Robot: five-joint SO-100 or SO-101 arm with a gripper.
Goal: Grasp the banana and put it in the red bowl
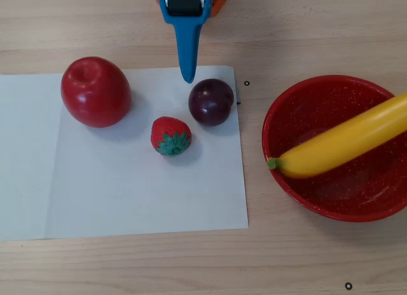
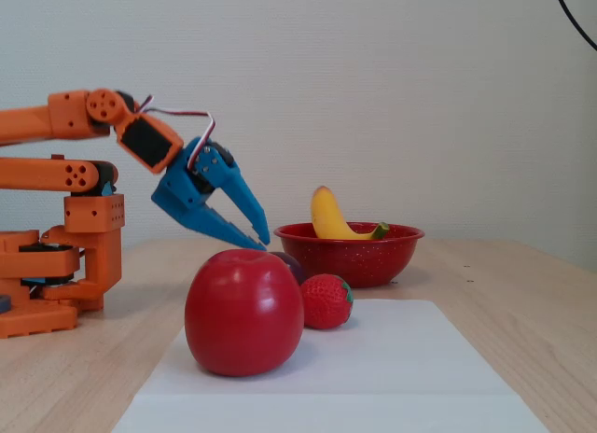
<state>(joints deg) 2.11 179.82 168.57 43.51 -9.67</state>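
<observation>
The yellow banana (image 1: 343, 142) lies slanted across the red bowl (image 1: 318, 98) at the right of the overhead view. Its green stem tip rests at the bowl's left rim and its far end runs out of the frame. In the fixed view the banana (image 2: 326, 218) leans up out of the red bowl (image 2: 350, 256). My blue gripper (image 1: 187, 75) hangs over the top edge of the paper, well left of the bowl. In the fixed view the gripper (image 2: 259, 241) points down and stands open, with nothing between its fingers.
A white paper sheet (image 1: 127, 193) carries a red apple (image 1: 95, 91), a strawberry (image 1: 170, 136) and a dark plum (image 1: 211, 102), which lies just below the gripper tips. The orange arm base (image 2: 56, 265) stands at the left of the fixed view.
</observation>
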